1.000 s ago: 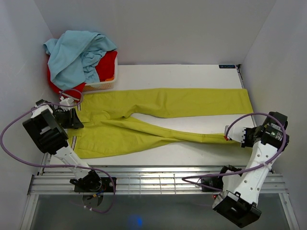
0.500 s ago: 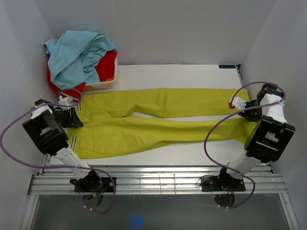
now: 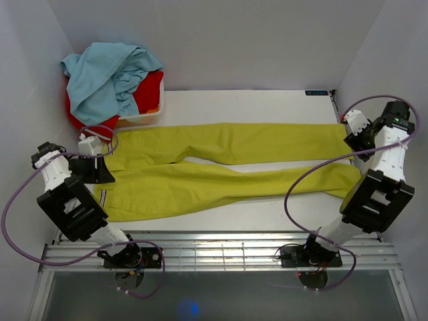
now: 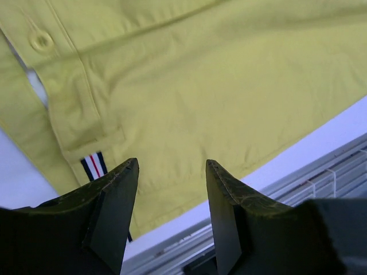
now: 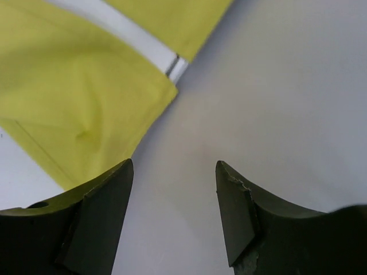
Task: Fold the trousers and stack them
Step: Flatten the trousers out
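The yellow-green trousers [image 3: 194,188] lie flat across the white table [image 3: 267,100], waist at the left, both legs stretched out to the right. My left gripper [image 3: 105,172] hovers open over the waistband, and in the left wrist view [image 4: 172,166] nothing is between its fingers; the striped label [image 4: 93,165] shows just left of them. My right gripper [image 3: 349,136] is open at the far right, just beyond the leg ends. In the right wrist view [image 5: 175,166] it is empty, and the cuffs of the trousers [image 5: 74,97] lie to the upper left.
A white basket [image 3: 144,120] with a light blue garment [image 3: 107,73] and a red garment [image 3: 148,90] stands at the back left. A metal rack [image 3: 214,251] runs along the near edge. The enclosure walls [image 3: 381,73] close in on both sides.
My right gripper pulled the near leg's end out to the right, opened and let it go, then swung up to the far right. The near leg now lies straighter. My left gripper opened a little wider.
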{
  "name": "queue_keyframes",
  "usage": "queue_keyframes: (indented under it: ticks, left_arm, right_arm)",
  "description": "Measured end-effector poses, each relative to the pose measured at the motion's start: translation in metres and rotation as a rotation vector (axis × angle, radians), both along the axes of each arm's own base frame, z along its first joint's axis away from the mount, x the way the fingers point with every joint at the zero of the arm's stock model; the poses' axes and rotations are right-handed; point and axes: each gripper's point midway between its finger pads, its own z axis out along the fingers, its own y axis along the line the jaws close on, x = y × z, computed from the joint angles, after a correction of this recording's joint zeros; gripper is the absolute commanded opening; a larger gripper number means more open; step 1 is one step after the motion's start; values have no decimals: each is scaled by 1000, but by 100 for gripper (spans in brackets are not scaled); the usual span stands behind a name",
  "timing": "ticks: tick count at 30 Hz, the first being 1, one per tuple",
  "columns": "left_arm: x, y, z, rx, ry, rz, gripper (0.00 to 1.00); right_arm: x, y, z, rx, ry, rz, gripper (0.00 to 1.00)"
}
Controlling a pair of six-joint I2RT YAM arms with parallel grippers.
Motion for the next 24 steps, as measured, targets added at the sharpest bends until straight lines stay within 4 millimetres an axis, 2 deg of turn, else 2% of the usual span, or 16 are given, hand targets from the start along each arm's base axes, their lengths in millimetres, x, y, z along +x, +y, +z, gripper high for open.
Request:
queue_keyframes:
  ticks: [2,4,6,9,12,16,24]
  left_arm:
    - [-23,-4,-12,-17,50,8,61]
    - [-40,-7,-22,-43,95,20,61]
    - [-53,-7,-29,-65,129,27,61]
    - [-61,-7,-33,-91,153,21,61]
    - [-65,-7,-38,-120,178,5,60]
    - [-68,-4,-43,-132,191,6,60]
    - [-74,0,-52,-131,222,61,60]
  right_arm:
    - [-33,-10,8,24,-11,-83,60]
    - [-69,-13,1,46,13,-135,58]
    - [-105,-5,-20,52,54,-117,57]
    - [-148,26,-62,41,114,29,54]
    - [-169,46,-92,-29,104,196,54]
    - [-169,55,-112,-137,63,376,53]
    - [-131,34,-102,-304,-38,491,51]
